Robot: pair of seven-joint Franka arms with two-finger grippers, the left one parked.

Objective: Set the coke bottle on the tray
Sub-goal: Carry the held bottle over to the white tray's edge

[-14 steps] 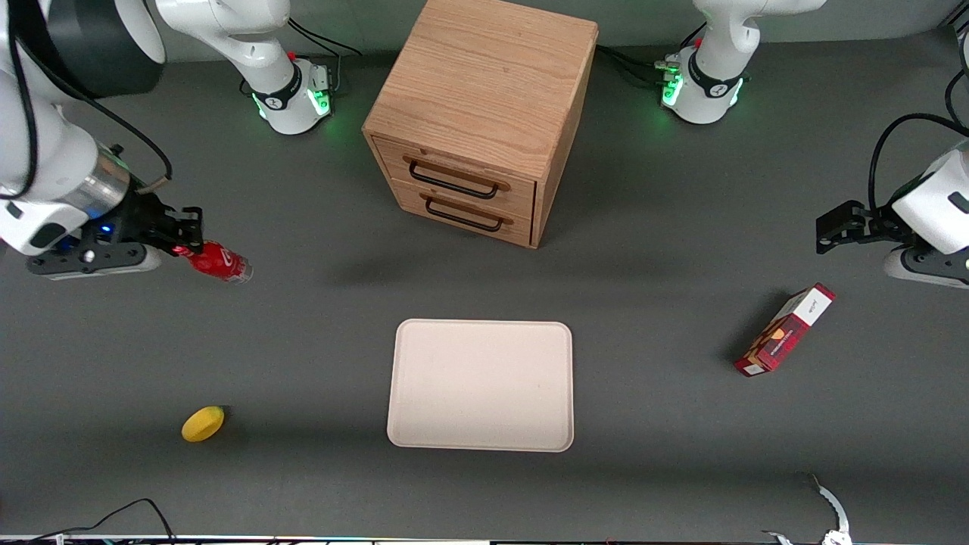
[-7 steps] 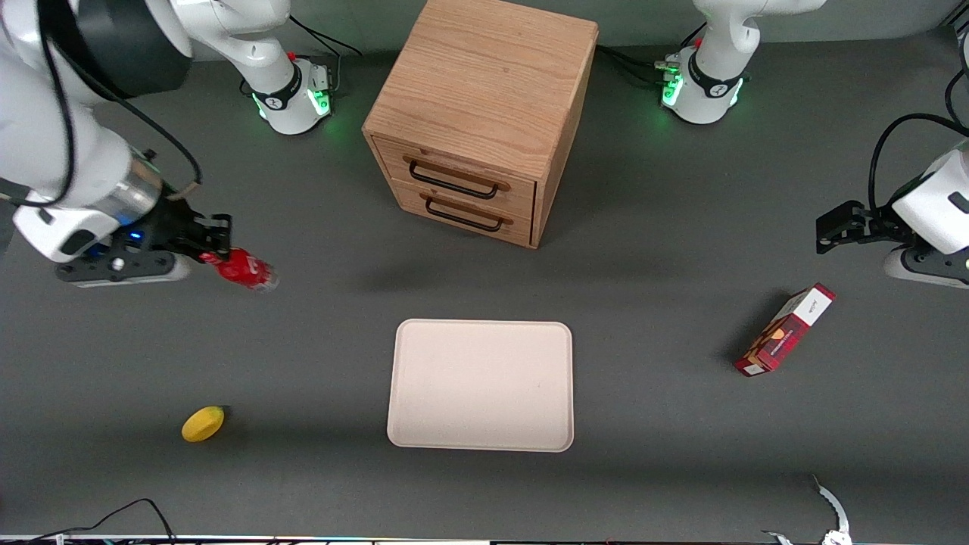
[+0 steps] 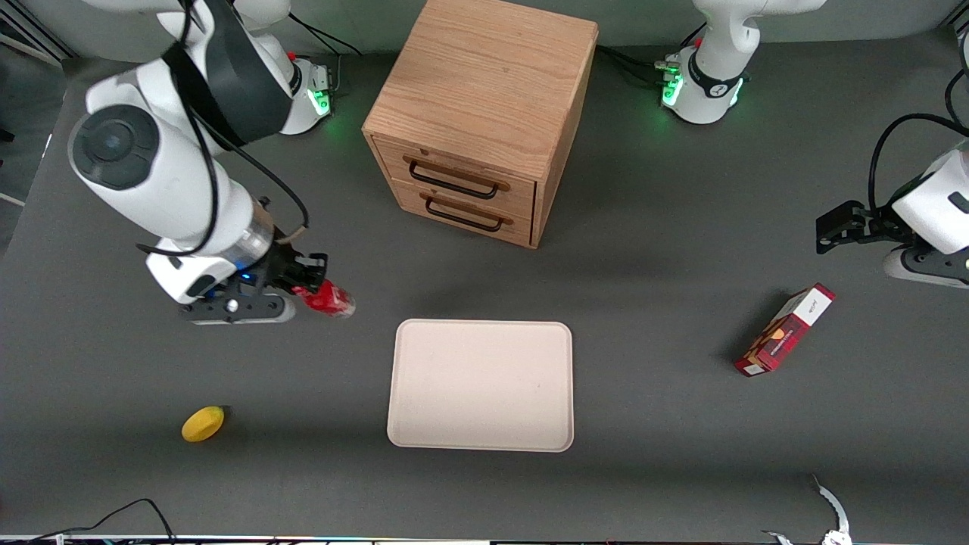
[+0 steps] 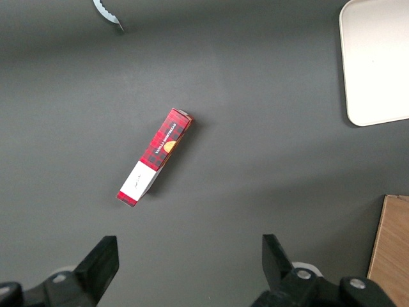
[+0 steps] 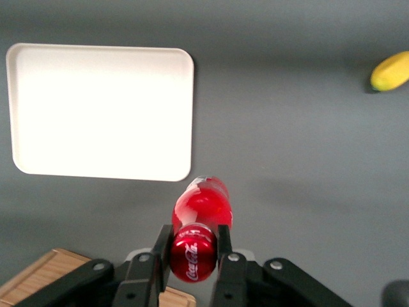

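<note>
We have the bottle (image 3: 327, 299) in the jaws of our gripper (image 3: 306, 281), carried clear above the worktop (image 3: 666, 424). The jaws are closed on its neck just below the cap, one finger (image 5: 161, 246) on each side, as the right wrist view shows plainly. The bottle (image 5: 199, 220) hangs roughly upright, its long axis running out from the jaws with the cap end at the gripper (image 5: 192, 246) and the clear base pointing down, toward the worktop.

The relation that matters for the coming move is bottle to tray. In the front view the bottle's base is near the tray's corner, the one closest to the working arm and to the cabinet (image 3: 478, 113), but not yet over it; it sits a little farther from the front camera than the tray's rim. The wrist view agrees: the tray (image 5: 102, 112) lies ahead of the base and off to one side, apart from it.

So we judge the carry is well along and the placing not yet done. What is left is to travel on toward the parked arm's end and slightly nearer the front camera until the bottle is over the tray's flat middle, then lower and release. Held upright, the bottle may tip once let go.

The lemon (image 3: 203, 423) and the carton (image 3: 784, 330) lie well apart from this path.
</note>
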